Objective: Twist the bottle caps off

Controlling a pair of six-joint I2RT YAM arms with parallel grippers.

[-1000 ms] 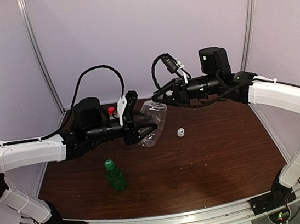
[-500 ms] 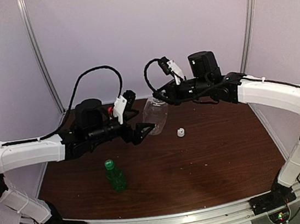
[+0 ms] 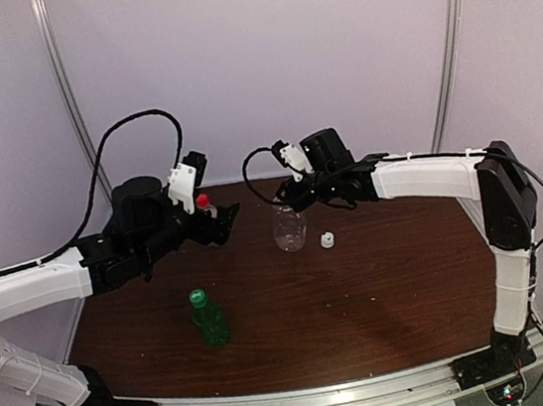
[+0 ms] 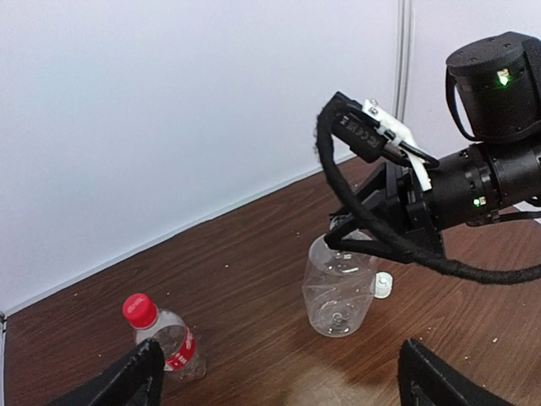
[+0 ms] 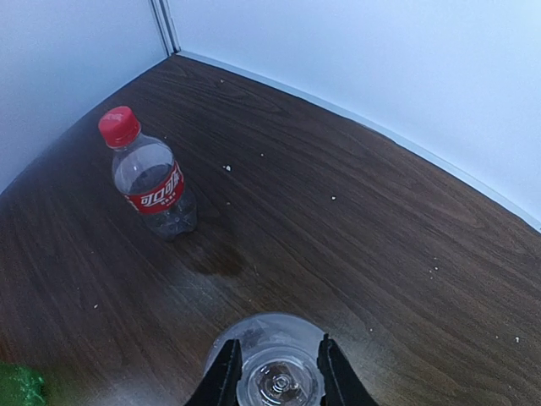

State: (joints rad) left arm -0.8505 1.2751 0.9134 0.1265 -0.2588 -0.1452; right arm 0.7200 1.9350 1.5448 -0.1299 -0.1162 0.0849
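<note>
The wide clear rounded bottle [image 3: 289, 231] stands upright on the table with its neck bare. My right gripper [image 3: 288, 205] is shut on that neck from above [image 5: 279, 382]. Its white cap [image 3: 327, 240] lies on the table just right of it. My left gripper [image 3: 224, 223] is open and empty, left of the clear bottle and apart from it; its fingertips [image 4: 139, 376] frame the bottom of the left wrist view. The red-label bottle [image 5: 156, 190] stands behind with its red cap [image 5: 118, 125] on. The green bottle [image 3: 208, 319] stands nearer the front, green cap [image 3: 198, 297] on.
The dark wooden table [image 3: 383, 288] is closed in by pale walls at the back and sides. A black cable [image 4: 372, 228] loops off my right wrist above the clear bottle. Both arms reach in over the rear half of the table.
My left gripper let go of the clear bottle, opened wide and drew back to the left. My right gripper carried the bottle by its neck down onto the table.
</note>
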